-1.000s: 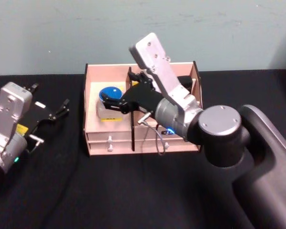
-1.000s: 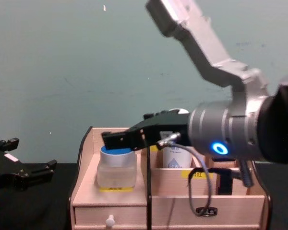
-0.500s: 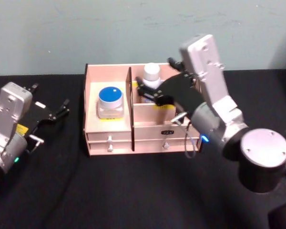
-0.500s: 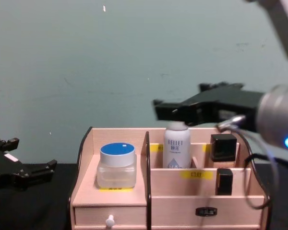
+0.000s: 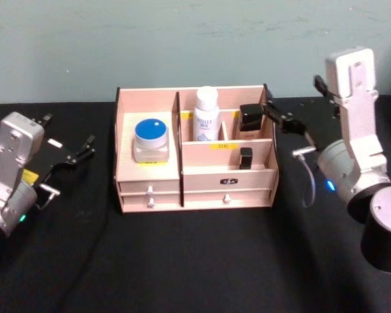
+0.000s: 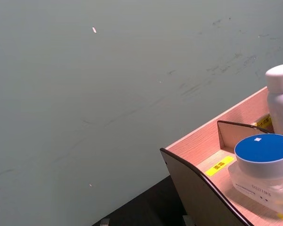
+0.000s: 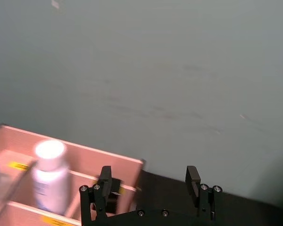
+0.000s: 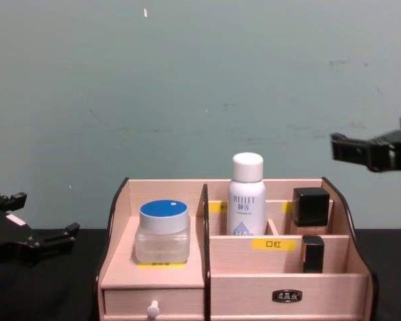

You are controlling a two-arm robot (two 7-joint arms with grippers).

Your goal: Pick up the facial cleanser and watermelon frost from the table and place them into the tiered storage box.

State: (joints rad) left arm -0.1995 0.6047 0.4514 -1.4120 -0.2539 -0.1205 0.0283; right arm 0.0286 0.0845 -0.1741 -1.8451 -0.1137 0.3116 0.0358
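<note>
Since the right hand (image 5: 293,124) hangs with fingers apart beside the box (image 5: 150,189), swinging sideways could topple the bottle (image 5: 206,114).

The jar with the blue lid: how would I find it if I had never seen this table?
Find the tiered storage box, the light wooden organiser in the middle of the black table. Its wide left compartment holds the jar with the blue lid alone. It is squat and clear, unlike the tall white bottle and the small black containers to the right.
</note>
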